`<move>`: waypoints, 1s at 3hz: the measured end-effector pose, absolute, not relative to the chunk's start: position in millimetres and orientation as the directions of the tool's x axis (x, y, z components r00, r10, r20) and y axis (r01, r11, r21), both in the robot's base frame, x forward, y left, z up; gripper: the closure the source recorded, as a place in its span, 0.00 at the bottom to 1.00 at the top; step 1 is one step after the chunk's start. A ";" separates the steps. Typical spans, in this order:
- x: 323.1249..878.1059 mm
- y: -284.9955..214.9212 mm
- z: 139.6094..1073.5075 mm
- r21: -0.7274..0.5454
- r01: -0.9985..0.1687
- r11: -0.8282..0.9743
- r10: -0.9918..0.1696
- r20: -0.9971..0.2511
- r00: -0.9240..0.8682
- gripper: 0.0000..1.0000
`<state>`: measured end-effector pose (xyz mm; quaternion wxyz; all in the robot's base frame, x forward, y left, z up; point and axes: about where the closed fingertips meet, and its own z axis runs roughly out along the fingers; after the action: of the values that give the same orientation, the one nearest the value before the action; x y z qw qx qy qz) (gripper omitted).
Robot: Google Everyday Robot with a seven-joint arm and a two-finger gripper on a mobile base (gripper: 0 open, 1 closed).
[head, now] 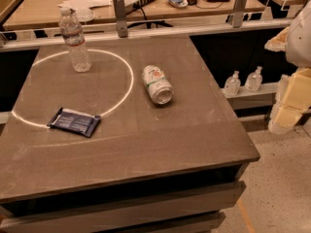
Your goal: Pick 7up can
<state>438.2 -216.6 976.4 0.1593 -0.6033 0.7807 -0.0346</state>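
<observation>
The 7up can [157,84] lies on its side near the middle of the dark grey table [160,144], its open top end towards me. It is whitish-silver with a green and red "7" logo. My gripper [286,111] hangs at the right edge of the view, off the table's right side and well apart from the can. It is cream-coloured, partly cut off by the picture's edge, and nothing shows in it.
A clear plastic water bottle [75,41] stands upright at the table's back left. A dark blue snack packet [74,122] lies flat at the front left. A metal rail with posts [119,16] runs behind the table. Small bottles [243,81] stand on a low shelf to the right.
</observation>
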 end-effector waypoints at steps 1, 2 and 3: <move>438.2 -216.6 976.4 -0.246 -0.931 0.270 -0.953 -0.207 -0.221 0.00; 453.8 -199.7 984.8 -0.226 -0.938 0.262 -0.951 -0.224 -0.212 0.00; 484.9 -171.8 991.5 -0.154 -0.933 0.326 -0.922 -0.269 -0.278 0.00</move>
<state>484.9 -171.8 991.5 0.1562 -0.5803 0.7991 0.0169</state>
